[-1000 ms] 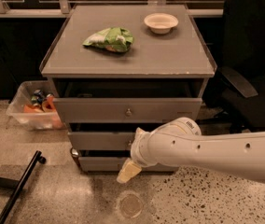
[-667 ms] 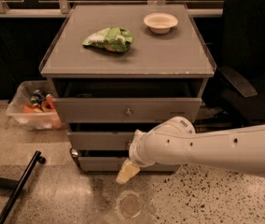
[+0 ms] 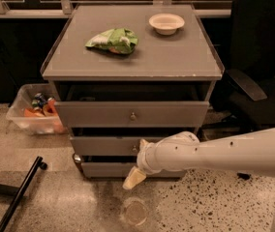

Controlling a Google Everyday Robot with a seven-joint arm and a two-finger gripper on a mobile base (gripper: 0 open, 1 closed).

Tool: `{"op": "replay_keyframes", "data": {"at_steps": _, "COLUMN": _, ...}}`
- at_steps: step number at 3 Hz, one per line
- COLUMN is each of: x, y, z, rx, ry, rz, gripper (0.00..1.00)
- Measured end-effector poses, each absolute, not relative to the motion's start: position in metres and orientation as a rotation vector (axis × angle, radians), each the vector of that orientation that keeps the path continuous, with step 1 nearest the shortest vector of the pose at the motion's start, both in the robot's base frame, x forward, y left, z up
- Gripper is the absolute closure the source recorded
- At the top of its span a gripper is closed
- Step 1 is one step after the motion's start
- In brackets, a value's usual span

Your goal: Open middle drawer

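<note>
Currently my white arm reaches in low from the right, and the end effector (image 3: 137, 162) hangs in front of the centre of the grey flat-fronted middle drawer (image 3: 103, 145). It is spread wide open. That drawer lies between the wider grey top drawer (image 3: 128, 114) and the narrower grey bottom drawer (image 3: 103, 169). On the grey counter (image 3: 176, 57) above lie a crumpled green bag (image 3: 113, 40) and a cream round bowl (image 3: 166, 23), well apart.
</note>
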State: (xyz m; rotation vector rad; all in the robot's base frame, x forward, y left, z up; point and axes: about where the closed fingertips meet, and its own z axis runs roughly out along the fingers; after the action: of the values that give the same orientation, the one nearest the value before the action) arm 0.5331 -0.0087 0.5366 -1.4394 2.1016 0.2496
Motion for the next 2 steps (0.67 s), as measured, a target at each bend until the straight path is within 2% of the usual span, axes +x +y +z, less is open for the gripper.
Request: {"op": "replay_keyframes", "data": {"at_steps": 2, "x": 0.558, "y": 0.004, "z": 0.506, "rx": -1.465, "ry": 1.937, "rz": 0.297, "gripper": 0.00}}
